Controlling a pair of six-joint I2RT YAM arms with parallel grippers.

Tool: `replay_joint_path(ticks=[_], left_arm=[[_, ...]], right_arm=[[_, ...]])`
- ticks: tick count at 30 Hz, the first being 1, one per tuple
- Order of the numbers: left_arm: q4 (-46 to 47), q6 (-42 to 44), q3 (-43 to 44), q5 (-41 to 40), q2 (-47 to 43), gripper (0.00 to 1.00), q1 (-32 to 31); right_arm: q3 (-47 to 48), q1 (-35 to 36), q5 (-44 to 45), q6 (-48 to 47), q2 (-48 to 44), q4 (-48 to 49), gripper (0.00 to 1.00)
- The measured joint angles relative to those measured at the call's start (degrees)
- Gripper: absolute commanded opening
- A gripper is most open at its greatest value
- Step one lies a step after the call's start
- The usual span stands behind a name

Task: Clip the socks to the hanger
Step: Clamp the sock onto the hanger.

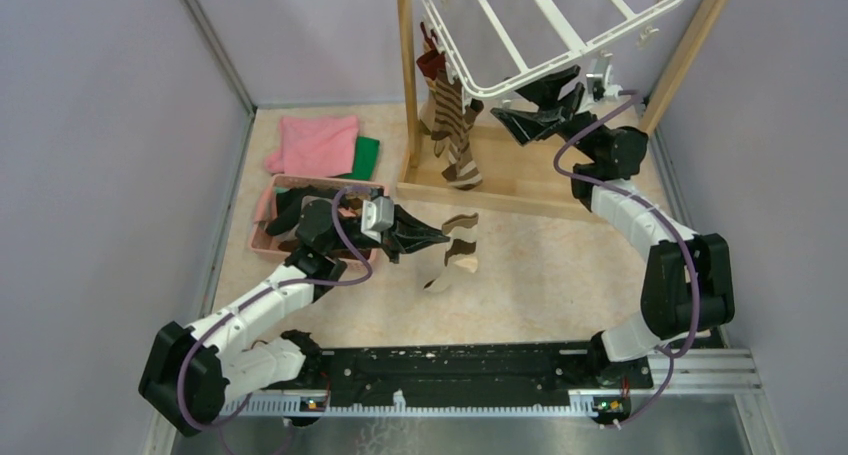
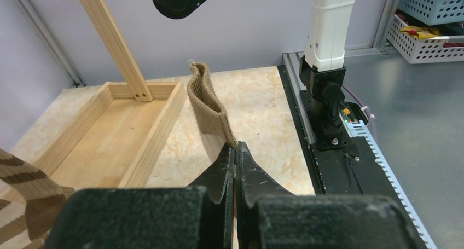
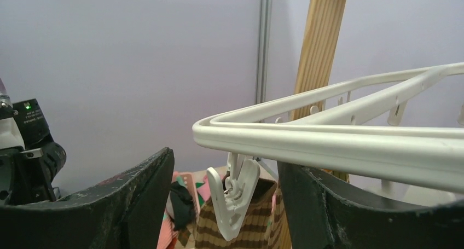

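My left gripper [image 1: 440, 237] is shut on the cuff of a brown-and-cream striped sock [image 1: 452, 258] that hangs from it above the table. In the left wrist view the tan sock [image 2: 208, 104] stands up from the pinched fingertips [image 2: 236, 148]. The white hanger [image 1: 550, 25] hangs at the top, with striped socks [image 1: 455, 130] clipped at its left corner. Under the hanger's near edge, my right gripper [image 1: 510, 105] is open. In the right wrist view its jaws [image 3: 224, 167] stand either side of a dangling white clip [image 3: 232, 197] below the hanger rim [image 3: 328, 139], with a striped sock [image 3: 260, 224] behind.
A pink basket [image 1: 262, 237] holding more socks sits behind the left arm. A pink cloth [image 1: 315, 143] and a green cloth [image 1: 366, 157] lie at the back left. The wooden post frame [image 1: 520, 180] carries the hanger, and its base tray [image 2: 109, 134] lies behind the held sock.
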Motion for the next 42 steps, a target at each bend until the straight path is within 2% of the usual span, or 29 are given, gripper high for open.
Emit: replay_joint_path(ticks=[20,29,36,42], left_arm=[[-0.2,0.6,0.0,0.0,-0.9,0.0,-0.3],[-0.2,0.6,0.0,0.0,-0.9,0.0,-0.4],[-0.2,0.6,0.0,0.0,-0.9,0.0,-0.4],[-0.2,0.6,0.0,0.0,-1.0,0.0,-0.4]], right_arm=[[1.0,0.4,0.0,-0.5,0.6,-3.8,0.72],[1.0,0.4,-0.3,-1.7,0.6,-6.4,0.69],[1.0,0.4,-0.3,-1.8,0.6,-6.8,0.58],[1.3,0.4,-0.3,-1.8,0.6,-7.8,0.39]])
